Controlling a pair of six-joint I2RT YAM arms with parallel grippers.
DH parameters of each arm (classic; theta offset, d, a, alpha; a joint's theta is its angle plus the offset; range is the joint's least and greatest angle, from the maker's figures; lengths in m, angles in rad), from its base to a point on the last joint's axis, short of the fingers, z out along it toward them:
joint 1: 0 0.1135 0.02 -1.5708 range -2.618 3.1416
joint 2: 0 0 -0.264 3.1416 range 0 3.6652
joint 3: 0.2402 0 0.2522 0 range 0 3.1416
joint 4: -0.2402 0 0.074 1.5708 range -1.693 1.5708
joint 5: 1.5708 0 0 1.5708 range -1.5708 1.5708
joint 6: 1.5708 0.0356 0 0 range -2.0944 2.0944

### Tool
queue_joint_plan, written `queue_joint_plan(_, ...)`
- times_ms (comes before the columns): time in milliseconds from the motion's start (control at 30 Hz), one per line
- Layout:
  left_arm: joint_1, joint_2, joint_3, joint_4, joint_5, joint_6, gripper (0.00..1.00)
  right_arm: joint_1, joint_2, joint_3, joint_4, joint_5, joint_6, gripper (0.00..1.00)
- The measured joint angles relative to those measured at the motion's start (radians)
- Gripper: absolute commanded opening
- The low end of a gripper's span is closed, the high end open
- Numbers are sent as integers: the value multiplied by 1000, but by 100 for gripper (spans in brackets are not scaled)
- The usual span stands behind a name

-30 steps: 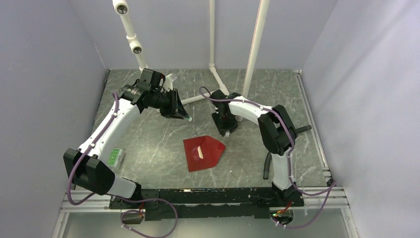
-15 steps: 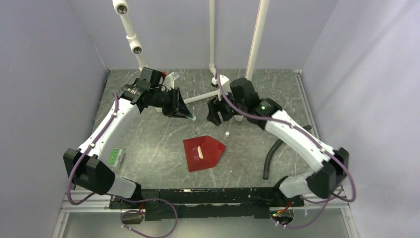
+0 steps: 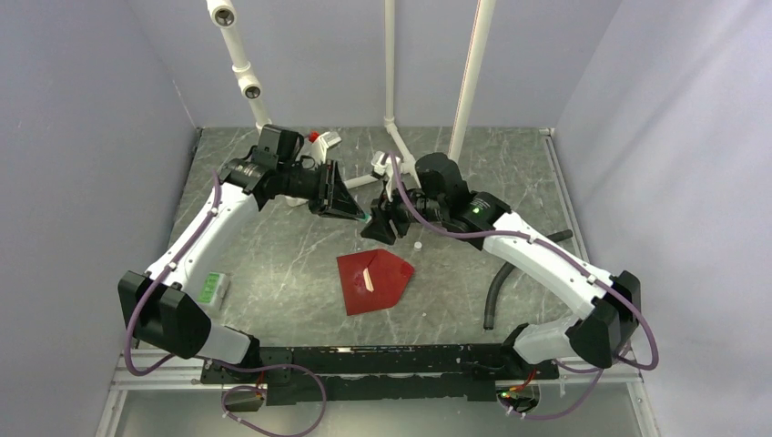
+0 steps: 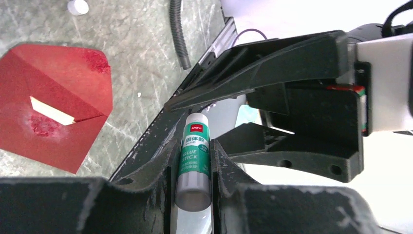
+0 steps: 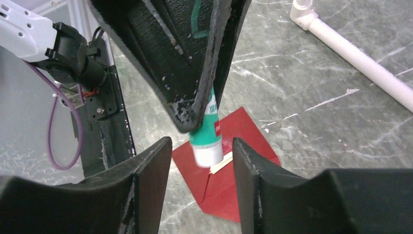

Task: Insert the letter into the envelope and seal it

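Our left gripper (image 3: 353,212) is clamped on a green-and-white glue stick (image 4: 195,156), and our right gripper (image 5: 200,148) hangs with its jaws apart just short of the stick's free end. Nearer to us the envelope (image 3: 373,280) lies flat with its flap open and a sliver of the letter (image 4: 51,110) peeking out, so we judge the sealing step is in hand. Next the right jaws need to line up squarely around the stick's end before closing.
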Motion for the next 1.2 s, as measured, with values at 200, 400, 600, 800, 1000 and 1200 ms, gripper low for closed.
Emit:
queue_joint_plan(200, 0, -6, -2, 30, 49, -6, 5, 4, 45, 31, 0, -10, -9, 26)
queue_joint_plan(400, 2, -12, -5, 55, 71, -10, 18, 6, 45, 37, 1, -27, -3, 8)
queue_joint_plan(600, 2, -13, -6, 65, 60, -26, 36, 6, 45, 37, 9, -29, 29, 0)
queue_joint_plan(800, -3, -122, -168, 338, -74, -227, 22, 7, 57, 25, 88, 23, 208, 0)
queue_joint_plan(1000, -19, -215, -300, 530, -264, -353, 25, 10, 63, -55, 263, 111, 459, 0)
queue_joint_plan(1200, -37, -225, -334, 625, -358, -395, 11, 13, 67, -92, 368, 149, 640, 0)
